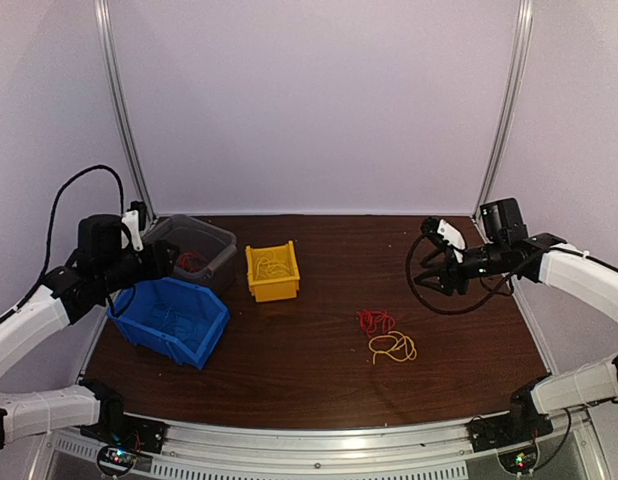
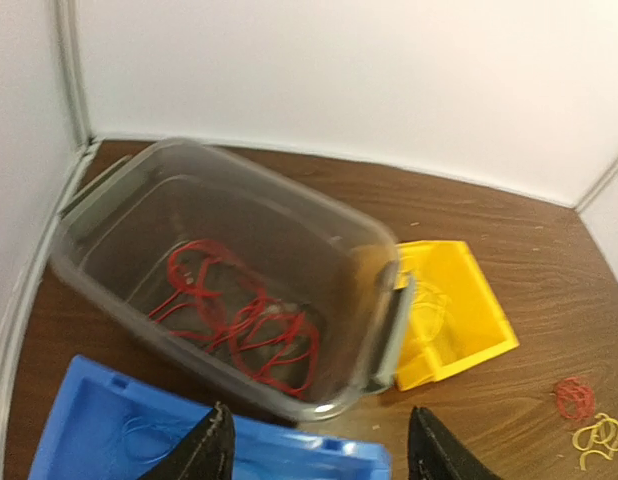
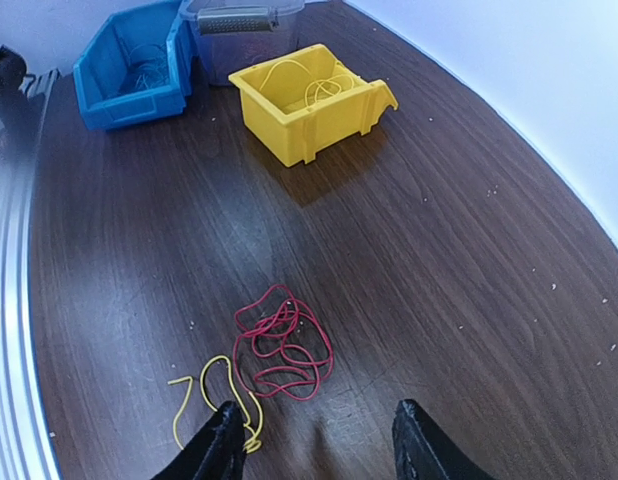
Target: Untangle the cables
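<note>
Right hand (image 3: pixel 319 440) part open, empty, hovering low over the bench (image 3: pixel 469 250). Left hand (image 2: pixel 319 450) also part open, over the clear bin (image 2: pixel 94 195). Red cable (image 3: pixel 284 345) and yellow cable (image 3: pixel 232 385) lie just beside each other under me. Sorting step, I judge: next, pinch one strand alone and lift it.

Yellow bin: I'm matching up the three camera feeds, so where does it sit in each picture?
Top external: the yellow bin sits left of centre, just right of the clear tub.
Left wrist: right of centre, beside the tub's right end.
Right wrist: top centre.
Shared landmark: the loose red cable on the table shows in all three.
</note>
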Action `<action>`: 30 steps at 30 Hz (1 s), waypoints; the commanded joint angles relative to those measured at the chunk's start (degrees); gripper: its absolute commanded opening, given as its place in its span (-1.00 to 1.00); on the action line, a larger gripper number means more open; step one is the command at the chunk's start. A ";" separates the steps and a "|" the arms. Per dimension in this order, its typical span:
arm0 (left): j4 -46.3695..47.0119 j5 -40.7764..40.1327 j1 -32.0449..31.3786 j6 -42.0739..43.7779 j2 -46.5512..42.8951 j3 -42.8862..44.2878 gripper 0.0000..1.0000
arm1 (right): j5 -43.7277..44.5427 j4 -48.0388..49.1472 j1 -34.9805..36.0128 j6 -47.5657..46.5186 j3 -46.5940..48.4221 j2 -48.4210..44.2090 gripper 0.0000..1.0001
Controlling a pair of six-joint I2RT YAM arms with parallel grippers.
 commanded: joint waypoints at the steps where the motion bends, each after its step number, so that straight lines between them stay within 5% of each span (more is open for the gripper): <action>1: 13.25 5.92 -8.56 1.46 4.30 4.17 0.20 | 1.77 -12.61 2.55 -10.11 4.71 -0.83 0.01; 5: 18.42 0.45 -19.00 4.93 13.56 6.85 0.20 | 12.42 -15.46 11.17 -11.50 2.41 -1.92 -0.10; 12: 30.53 1.53 -27.86 2.56 26.88 7.51 0.08 | 23.49 -16.09 23.30 -11.00 -3.72 -2.60 -0.29; 20: 32.98 2.19 -31.00 1.06 32.79 8.49 0.07 | 35.23 -11.05 28.33 -10.38 -11.45 -0.71 -0.43; 30: 32.74 2.01 -31.12 -0.14 33.38 7.86 0.07 | 33.25 -5.42 30.04 -9.96 -12.41 3.81 -0.34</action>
